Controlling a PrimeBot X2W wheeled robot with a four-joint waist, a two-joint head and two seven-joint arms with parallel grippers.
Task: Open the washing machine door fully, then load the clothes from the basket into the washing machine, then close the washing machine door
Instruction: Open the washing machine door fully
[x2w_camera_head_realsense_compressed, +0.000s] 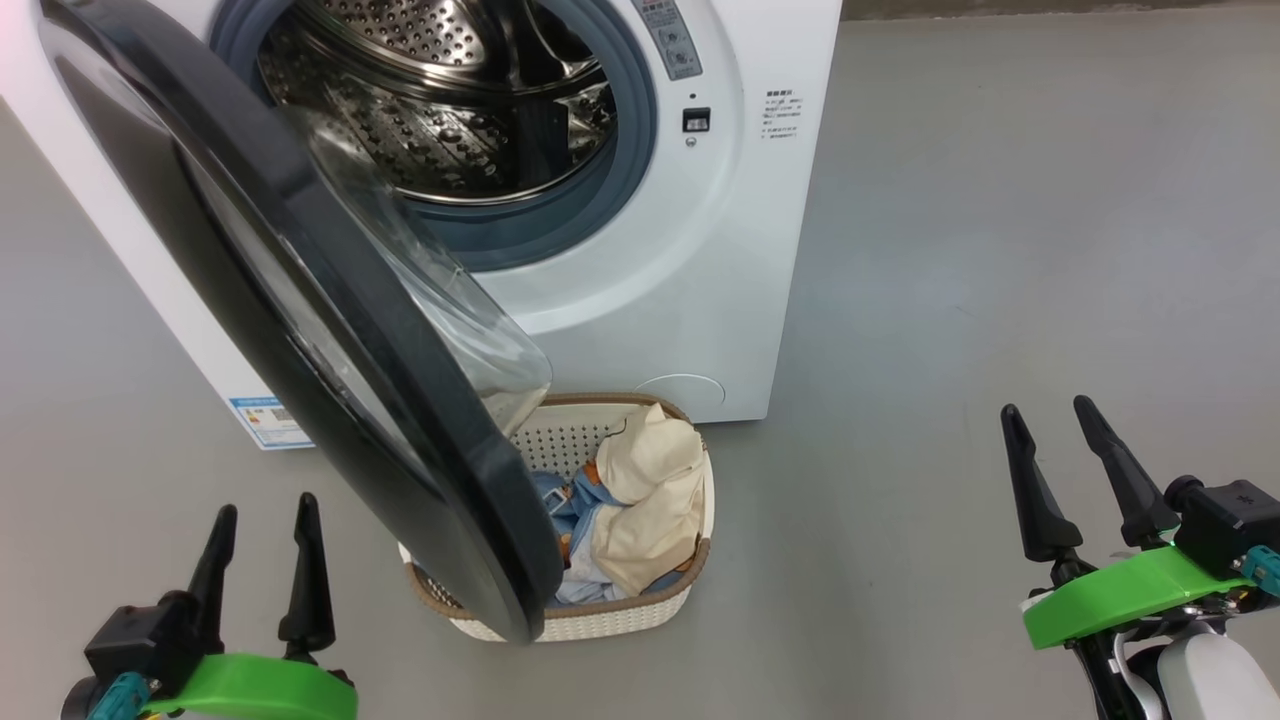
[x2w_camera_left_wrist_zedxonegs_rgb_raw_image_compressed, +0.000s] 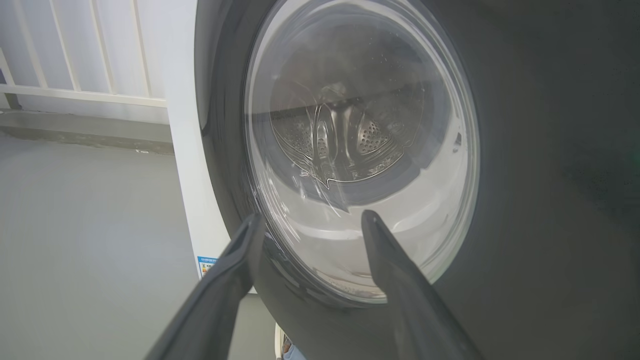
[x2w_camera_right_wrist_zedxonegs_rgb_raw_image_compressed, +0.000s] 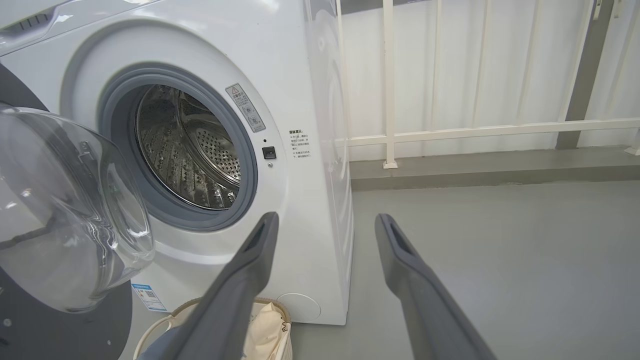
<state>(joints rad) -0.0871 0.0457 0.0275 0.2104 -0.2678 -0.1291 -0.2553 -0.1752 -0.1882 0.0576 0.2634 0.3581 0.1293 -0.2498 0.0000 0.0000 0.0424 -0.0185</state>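
The white washing machine (x2w_camera_head_realsense_compressed: 690, 270) stands ahead with its steel drum (x2w_camera_head_realsense_compressed: 440, 90) exposed. Its black-rimmed door (x2w_camera_head_realsense_compressed: 330, 330) is swung out part way, glass bowl (x2w_camera_head_realsense_compressed: 450, 310) hanging over the basket (x2w_camera_head_realsense_compressed: 600, 615). Cream-yellow and blue clothes (x2w_camera_head_realsense_compressed: 645, 500) lie in the basket, partly hidden by the door. My left gripper (x2w_camera_head_realsense_compressed: 263, 514) is open at the lower left, just left of the door's rim (x2w_camera_left_wrist_zedxonegs_rgb_raw_image_compressed: 550, 150), nothing between its fingers. My right gripper (x2w_camera_head_realsense_compressed: 1047, 411) is open at the lower right, well clear of the basket. In the right wrist view the drum (x2w_camera_right_wrist_zedxonegs_rgb_raw_image_compressed: 192, 150) and door glass (x2w_camera_right_wrist_zedxonegs_rgb_raw_image_compressed: 65, 210) show.
Grey floor (x2w_camera_head_realsense_compressed: 1000, 250) spreads to the right of the machine. A white railing (x2w_camera_right_wrist_zedxonegs_rgb_raw_image_compressed: 475, 131) and a low kerb run behind it. A blue label (x2w_camera_head_realsense_compressed: 265, 420) sits at the machine's lower left corner.
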